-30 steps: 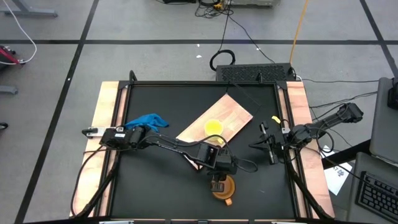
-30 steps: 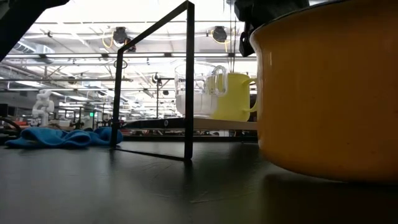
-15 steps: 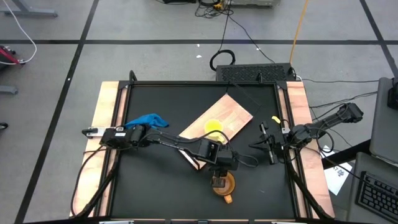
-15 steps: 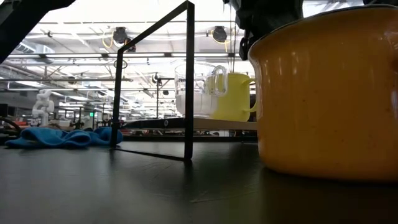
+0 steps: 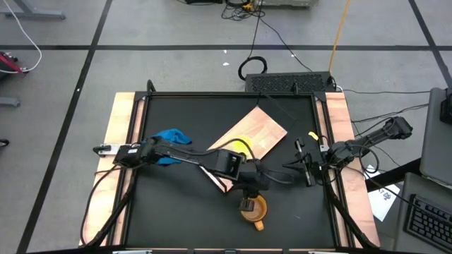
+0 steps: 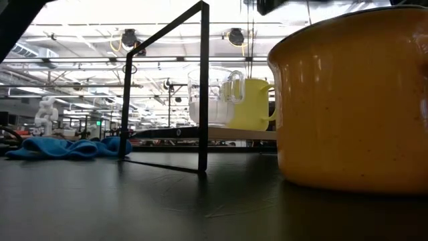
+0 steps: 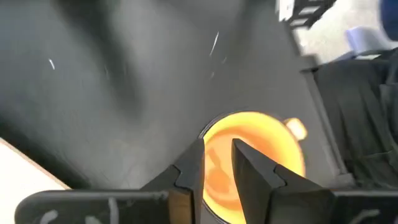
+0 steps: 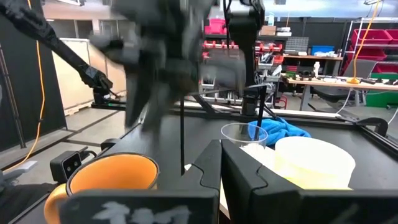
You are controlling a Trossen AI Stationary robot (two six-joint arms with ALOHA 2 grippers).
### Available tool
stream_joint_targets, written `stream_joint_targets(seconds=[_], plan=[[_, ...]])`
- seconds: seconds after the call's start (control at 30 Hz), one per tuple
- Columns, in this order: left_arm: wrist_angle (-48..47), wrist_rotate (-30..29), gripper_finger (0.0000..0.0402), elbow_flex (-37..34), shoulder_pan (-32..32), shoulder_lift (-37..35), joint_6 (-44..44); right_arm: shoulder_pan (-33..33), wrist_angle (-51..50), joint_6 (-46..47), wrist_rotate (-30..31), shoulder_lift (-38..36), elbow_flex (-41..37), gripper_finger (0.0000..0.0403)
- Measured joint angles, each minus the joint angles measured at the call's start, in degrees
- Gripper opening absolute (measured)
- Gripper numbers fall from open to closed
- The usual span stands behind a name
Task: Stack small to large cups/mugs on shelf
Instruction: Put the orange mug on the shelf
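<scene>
Left gripper [image 5: 248,190] hangs just above the orange mug [image 5: 253,209] at lower centre of the high view. In the left wrist view its fingers [image 7: 189,177] stand slightly parted over the mug's open mouth, gripping nothing — released, the near finger roughly over the rim. Right gripper [image 5: 305,168] waits at the right table edge; its wrist view shows the fingers [image 8: 211,168] nearly together with nothing between them, so I log it as closed and empty.

Orange mug sits upright on the black tabletop [image 5: 176,212], handle pointing to the bottom of the high frame, apart from the wooden board [image 5: 265,134]. Low view: it fills the right side of the frame, base flat on the table. Yellow mug [image 6: 253,104] and glass cup [image 6: 208,97] both stand on the board at centre frame, side by side — whether they touch I cannot tell. Blue cloth [image 5: 168,136] lies at left, uninvolved.

Judged step: letting go of the orange mug, the last one off the board.

Next move calls for raising the left gripper clear of the rim and pulling away, leaving the mug on the tabletop. Risk, as I judge it: a rim pinch on a glossy mug may slip or tilt.
</scene>
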Motion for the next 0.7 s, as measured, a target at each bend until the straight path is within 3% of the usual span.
stream_joint_targets(seconds=[0.1,0.23,0.43,0.57,0.7], plan=[[-2.4,-3.8,0.0069,0.0,-1.1,-4.0,4.4,0.0,0.1,0.0,0.0,0.0,0.0,0.0000],[-5.3,-13.5,0.0011,0.0,-3.4,-11.1,6.6,0.0,0.2,0.1,-0.2,0.0,0.0,0.0000],[-12.2,-29.6,0.0003,-2.5,-7.7,-20.5,7.9,0.0,0.2,0.0,-0.2,0.1,0.0,0.0000],[-12.8,-35.8,0.0002,-10.3,-9.1,-27.7,3.9,0.1,0.1,0.0,-0.3,0.1,0.0,0.0000],[-7.8,-40.3,0.0001,-24.9,-9.1,-36.4,-0.5,0.1,-0.1,0.0,-0.3,0.1,0.0,0.0000]])
